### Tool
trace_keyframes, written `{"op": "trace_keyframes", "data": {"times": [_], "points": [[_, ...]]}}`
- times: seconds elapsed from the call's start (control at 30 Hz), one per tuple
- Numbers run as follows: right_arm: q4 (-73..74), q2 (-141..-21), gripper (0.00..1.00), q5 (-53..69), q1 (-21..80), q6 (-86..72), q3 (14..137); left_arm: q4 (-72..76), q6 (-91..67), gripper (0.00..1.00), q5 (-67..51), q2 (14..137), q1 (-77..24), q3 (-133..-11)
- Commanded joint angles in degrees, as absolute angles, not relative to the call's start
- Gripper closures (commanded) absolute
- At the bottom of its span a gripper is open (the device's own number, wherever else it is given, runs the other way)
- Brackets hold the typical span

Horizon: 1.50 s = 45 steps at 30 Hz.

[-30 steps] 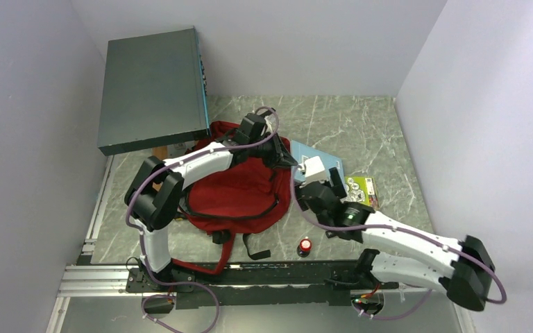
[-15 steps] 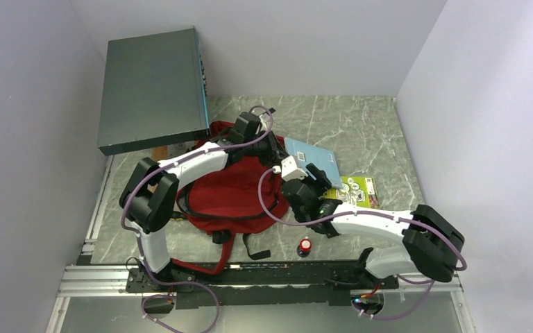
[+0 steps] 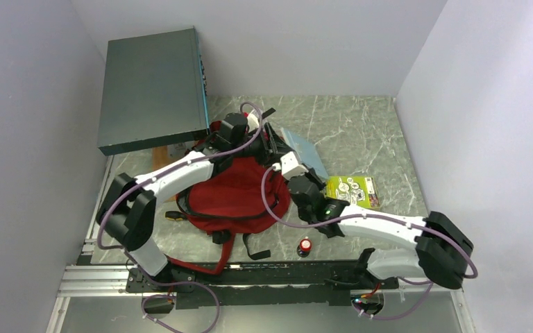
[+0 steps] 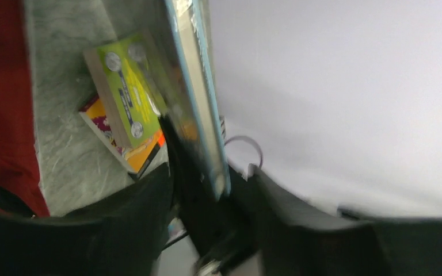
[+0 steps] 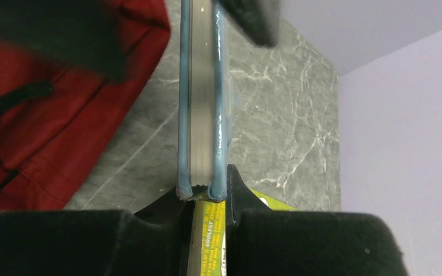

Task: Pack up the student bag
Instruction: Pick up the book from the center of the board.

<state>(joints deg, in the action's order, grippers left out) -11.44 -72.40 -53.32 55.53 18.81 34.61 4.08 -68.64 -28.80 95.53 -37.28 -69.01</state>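
The student bag [image 3: 239,191] lies flat in the middle of the table, dark red with black straps; part of it shows in the right wrist view [image 5: 29,126]. A light-blue book [image 3: 304,147] stands tilted on its edge to the bag's right. My right gripper [image 5: 202,192] is shut on the book's near edge [image 5: 201,115]. At the book's far end, my left gripper [image 3: 272,142] straddles it. In the blurred left wrist view the book [image 4: 198,109] sits between the left fingers [image 4: 288,207] with a gap beside it, so that gripper [image 4: 213,184] is open.
A yellow-green book [image 3: 350,191] lies flat to the right of the bag, under the right gripper [image 5: 207,241]. A small red-topped object [image 3: 305,245] sits near the front rail. A dark grey box [image 3: 153,87] overhangs the back left corner. Walls close in on the left, right and back.
The right gripper swung left and closed on the blue book. The left arm rose, the book tipped up onto its edge, and the left jaws loosened.
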Motion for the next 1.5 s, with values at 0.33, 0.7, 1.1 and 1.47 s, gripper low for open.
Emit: {"op": "trace_keyframes", "data": {"times": [0.33,0.7,1.1,1.47], "points": [[6.7,-47.1,1.0,-3.4,31.1,-12.4,44.0,17.6,-57.0,0.0,-35.7,62.6,-37.8,-57.7],[-9.5,-54.6,1.0,46.1,21.0,-46.3,50.5,-5.6,-49.3,0.0,-22.4,34.7,-37.6,-48.0],[-43.4,-63.5,1.0,47.0,27.5,-77.0,35.7,-14.6,-63.2,0.0,-4.3,13.1,-37.6,-31.1],[-55.2,-68.6,1.0,39.5,32.5,-85.0,30.6,-25.5,-79.8,0.0,3.3,2.4,-37.6,-23.8]]}}
